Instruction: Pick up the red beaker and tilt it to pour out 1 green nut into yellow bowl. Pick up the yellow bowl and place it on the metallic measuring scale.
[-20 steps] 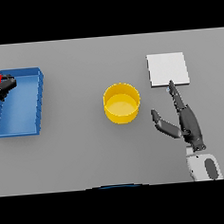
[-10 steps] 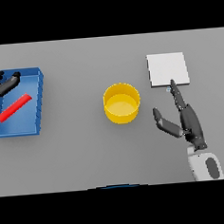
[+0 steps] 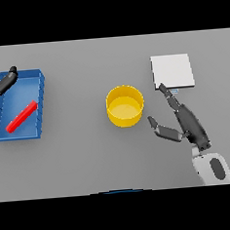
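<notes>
Beaker let go into the tray; bowl next.

The right hand (image 3: 186, 123), fingers spread and empty, moves left toward the one yellow bowl (image 3: 125, 105) on the tabletop (image 3: 86, 158); one scale (image 3: 172, 71) beyond. Far left, the left hand (image 3: 2, 83), open, has released the one red beaker (image 3: 21, 116), now flat in the one blue tray (image 3: 37, 93). No nut visible.

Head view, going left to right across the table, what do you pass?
Left hand → blue tray holding the red beaker → yellow bowl → right hand and, farther back, the measuring scale.
</notes>
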Controlling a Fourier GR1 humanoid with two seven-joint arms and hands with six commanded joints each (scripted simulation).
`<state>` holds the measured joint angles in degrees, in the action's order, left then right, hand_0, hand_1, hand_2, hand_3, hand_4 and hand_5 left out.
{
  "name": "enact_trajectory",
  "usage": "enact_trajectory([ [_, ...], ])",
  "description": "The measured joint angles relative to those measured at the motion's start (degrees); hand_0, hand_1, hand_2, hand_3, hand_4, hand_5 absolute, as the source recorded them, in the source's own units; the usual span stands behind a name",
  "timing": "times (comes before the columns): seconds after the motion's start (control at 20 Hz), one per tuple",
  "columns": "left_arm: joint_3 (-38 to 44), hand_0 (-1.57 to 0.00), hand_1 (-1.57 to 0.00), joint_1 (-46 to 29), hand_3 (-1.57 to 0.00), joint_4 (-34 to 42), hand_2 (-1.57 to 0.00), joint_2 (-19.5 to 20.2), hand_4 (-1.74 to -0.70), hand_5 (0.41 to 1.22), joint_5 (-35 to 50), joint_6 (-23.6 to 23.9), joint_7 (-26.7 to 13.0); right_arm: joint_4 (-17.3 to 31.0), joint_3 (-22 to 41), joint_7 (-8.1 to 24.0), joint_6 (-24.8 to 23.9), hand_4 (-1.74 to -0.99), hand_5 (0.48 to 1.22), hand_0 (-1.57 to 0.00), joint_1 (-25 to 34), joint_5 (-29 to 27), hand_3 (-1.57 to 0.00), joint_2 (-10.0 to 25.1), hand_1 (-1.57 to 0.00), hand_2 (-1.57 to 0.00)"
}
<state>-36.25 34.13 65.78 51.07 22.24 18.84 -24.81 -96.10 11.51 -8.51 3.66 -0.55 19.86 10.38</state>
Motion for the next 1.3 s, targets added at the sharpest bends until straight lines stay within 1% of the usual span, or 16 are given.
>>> enact_trajectory([
  [0.05,0.11,-0.01,-0.01,-0.02,-0.01,-0.14,-0.01,-0.07,-0.72,0.676,0.08,-0.13,0.54,0.26,0.69,0.48,1.57,-1.19,0.716,0.0,1.68,1.57,0.0,2.28,0.0,0.0],
  [0.1,0.04,-0.01,-0.01,0.07,-0.01,0.09,-0.01,-0.54,-0.72,0.67,0.33,-0.29,0.84,0.57,2.24,2.47,2.79,-1.204,0.708,0.0,4.03,4.72,0.0,4.33,0.0,0.0],
  [0.2,0.31,-0.01,-0.01,-0.15,0.0,-0.08,-0.01,-1.19,-0.72,0.664,0.81,-0.03,1.6,2.06,6.0,3.77,5.28,-1.22,0.701,0.0,8.97,10.91,0.0,7.71,0.0,0.0],
  [0.35,0.48,0.0,0.0,-0.74,0.0,-0.27,0.0,-1.18,-0.71,0.669,1.08,-0.16,2.37,5.03,11.72,1.24,8.66,-1.232,0.702,0.0,15.6,18.65,0.0,11.81,0.0,0.0],
  [0.4,0.36,0.0,0.0,-0.22,0.0,-0.34,0.0,-1.3,-0.71,0.672,1.03,-0.33,1.8,5.68,13.41,0.01,9.82,-1.228,0.703,0.0,17.75,20.53,0.0,12.84,0.0,0.0],
  [0.5,0.19,0.0,0.0,-0.37,0.0,-0.01,0.0,-1.21,-0.71,0.68,1.13,-0.58,1.57,7.23,16.7,-1.16,12.71,-1.216,0.706,0.0,21.31,23.72,0.0,14.25,0.0,0.0],
  [0.6,0.51,0.0,0.0,-0.96,0.0,0.81,0.0,-0.64,-0.72,0.682,1.57,-0.59,2.08,10.3,19.07,-2.3,14.42,-1.211,0.704,0.0,24.52,25.89,0.0,14.73,0.0,0.0],
  [0.65,0.49,0.0,0.0,-0.87,0.0,0.01,0.0,-1.03,-0.72,0.684,1.77,-1.01,1.75,10.69,20.41,-3.45,15.27,-1.212,0.705,0.0,25.64,26.68,0.0,14.74,0.0,0.0],
  [0.7,0.97,0.0,0.0,-0.62,0.0,-0.25,0.0,-0.92,-0.72,0.687,2.19,-1.63,2.54,11.96,21.11,-4.14,15.83,-1.215,0.704,0.0,26.86,27.49,0.0,15.31,0.0,0.0],
  [0.75,0.74,0.0,0.0,-0.11,0.0,-0.71,0.0,-1.36,-0.72,0.688,1.84,-1.44,2.27,13.15,21.89,-4.35,16.62,-1.219,0.705,0.0,28.1,27.96,0.0,15.17,0.0,0.0],
  [0.85,0.68,0.0,0.0,0.07,0.0,-0.69,0.0,-1.57,-0.72,0.688,1.73,-1.24,2.34,16.62,23.96,-3.32,18.9,-1.223,0.704,0.0,31.11,29.45,0.0,14.3,0.0,0.0],
  [0.95,1.14,0.0,0.0,-0.86,0.0,-0.43,0.0,-1.22,-0.72,0.686,2.27,-1.2,3.3,19.28,25.68,-3.7,20.1,-1.226,0.702,0.0,33.54,30.76,0.0,13.83,0.0,0.0],
  [1.1,1.5,0.0,0.0,-1.63,0.0,0.36,0.0,-0.7,-0.72,0.688,2.61,-0.85,3.84,23.81,27.44,-3.76,20.33,-1.25,0.708,0.0,36.1,32.38,0.0,12.67,0.0,0.0],
  [1.2,1.45,0.0,0.0,-1.77,0.0,0.36,0.0,-0.33,-0.72,0.684,2.67,-1.23,3.47,25.6,28.75,-4.45,21.36,-1.266,0.72,0.0,37.53,33.14,0.0,12.26,0.0,0.0],
  [1.25,1.3,0.0,0.0,-1.64,0.0,0.25,0.0,-0.76,-0.72,0.682,2.62,-0.96,3.12,26.7,29.29,-4.17,21.91,-1.27,0.727,0.0,38.62,33.48,0.0,11.62,0.0,0.0],
  [1.3,1.48,0.0,0.0,-2.01,0.0,0.74,0.0,-0.31,-0.72,0.684,2.73,-0.95,3.6,26.76,29.55,-4.65,23.26,-1.275,0.735,0.0,39.05,33.35,0.0,11.99,0.0,0.0],
])
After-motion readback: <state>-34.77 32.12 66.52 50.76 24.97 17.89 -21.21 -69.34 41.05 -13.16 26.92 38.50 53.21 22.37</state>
